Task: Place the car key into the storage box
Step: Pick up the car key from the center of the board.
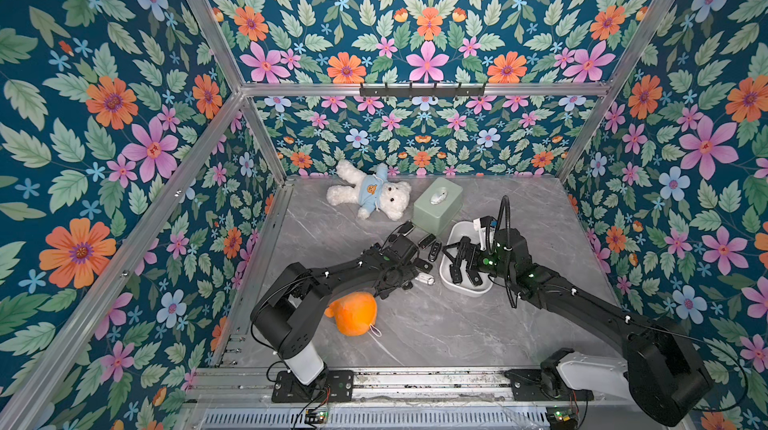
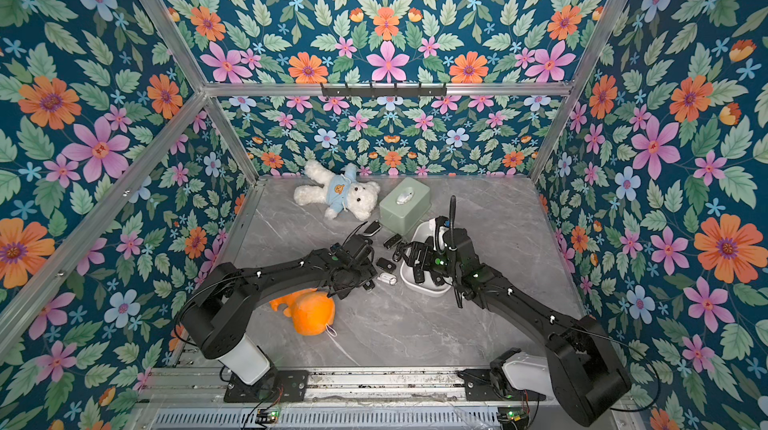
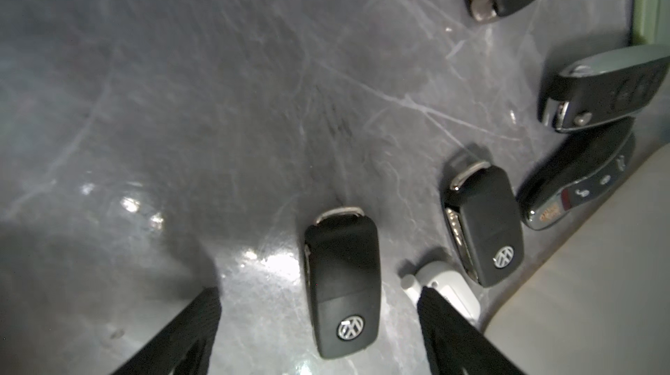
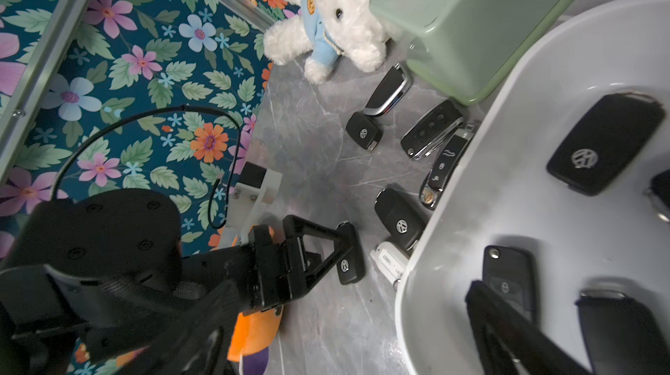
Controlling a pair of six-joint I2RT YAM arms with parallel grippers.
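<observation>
Left gripper (image 3: pixel 317 295) has its jaws apart, straddling the car key (image 3: pixel 340 275), which lies flat on the table near the storage box (image 4: pixel 482 203), not in it yet. My worry: one finger looks parked right over the little white fob (image 3: pixel 447 288) between key and box, so closing could drag that along or pinch both. A flat key might also slip out. Right gripper (image 1: pixel 459 257) hangs over the box, can't tell how its jaws stand
</observation>
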